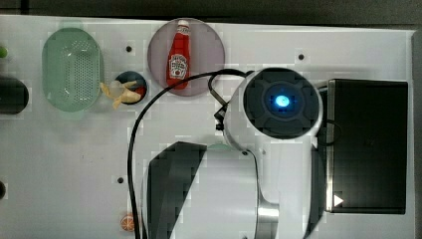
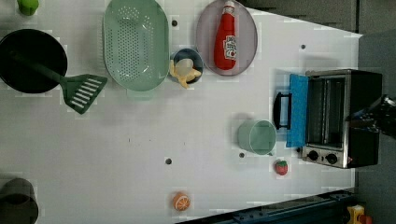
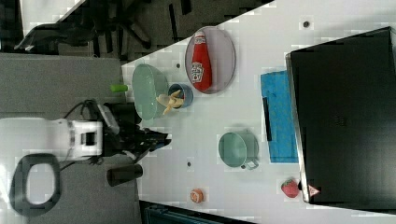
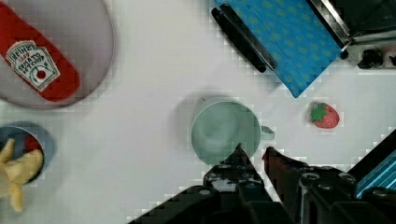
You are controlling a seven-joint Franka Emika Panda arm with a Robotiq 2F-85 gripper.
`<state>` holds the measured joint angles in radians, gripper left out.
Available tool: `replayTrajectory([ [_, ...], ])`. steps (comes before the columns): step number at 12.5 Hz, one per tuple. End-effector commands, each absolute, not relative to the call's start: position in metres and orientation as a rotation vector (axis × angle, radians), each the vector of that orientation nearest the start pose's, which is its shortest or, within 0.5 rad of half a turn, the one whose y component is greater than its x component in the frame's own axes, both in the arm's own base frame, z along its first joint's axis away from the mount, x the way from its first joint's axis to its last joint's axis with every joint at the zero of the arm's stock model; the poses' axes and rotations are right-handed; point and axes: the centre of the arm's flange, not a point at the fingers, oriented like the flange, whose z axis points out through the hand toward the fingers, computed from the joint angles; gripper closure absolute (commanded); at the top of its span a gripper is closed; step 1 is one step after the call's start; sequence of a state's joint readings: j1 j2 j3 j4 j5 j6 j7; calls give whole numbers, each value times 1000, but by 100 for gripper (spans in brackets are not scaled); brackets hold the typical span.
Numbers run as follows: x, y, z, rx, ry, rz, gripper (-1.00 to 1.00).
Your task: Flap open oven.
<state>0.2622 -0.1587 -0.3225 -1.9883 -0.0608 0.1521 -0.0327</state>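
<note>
green cup [image 2: 256, 136] just beside oven [image 2: 343, 116] door; gripper [image 4: 252, 156] narrow, empty.

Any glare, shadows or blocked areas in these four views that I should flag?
Top view: the arm's blue light glows brightly and the arm hides much of the table and part of the oven. Left view: even light, with a soft shadow beside the green cup. Right view: the oven's black top reads flat, with little detail. Wrist view: the gripper cuts across the cup's rim.
</note>
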Motion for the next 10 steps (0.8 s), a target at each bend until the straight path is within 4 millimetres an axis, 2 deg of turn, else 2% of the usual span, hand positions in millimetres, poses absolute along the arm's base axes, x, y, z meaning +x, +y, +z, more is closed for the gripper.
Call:
replayTrajectory([
  [1,490,-46,564,-2841,1356,53,65],
  [10,490,-45,560,-2847,1355,65,65],
])
